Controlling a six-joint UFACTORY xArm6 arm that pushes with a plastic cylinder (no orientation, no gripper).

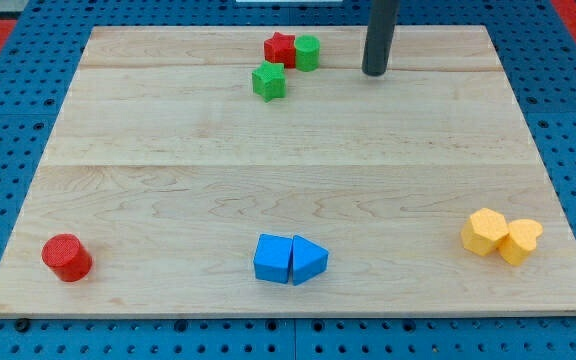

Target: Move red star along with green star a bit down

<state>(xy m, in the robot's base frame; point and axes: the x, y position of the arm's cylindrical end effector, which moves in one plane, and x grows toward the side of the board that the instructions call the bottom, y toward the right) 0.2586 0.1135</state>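
The red star [279, 48] sits near the top edge of the wooden board, touching a green cylinder [307, 52] on its right. The green star [268, 81] lies just below and slightly left of the red star, close to it. My tip [374, 73] rests on the board to the right of this cluster, about a block's width clear of the green cylinder and not touching any block.
A red cylinder [66, 257] is at the bottom left. A blue cube [272, 258] and a blue triangular block [308, 261] touch at the bottom centre. Two yellow blocks [501, 236] touch at the bottom right. The board [288, 170] lies on a blue pegboard.
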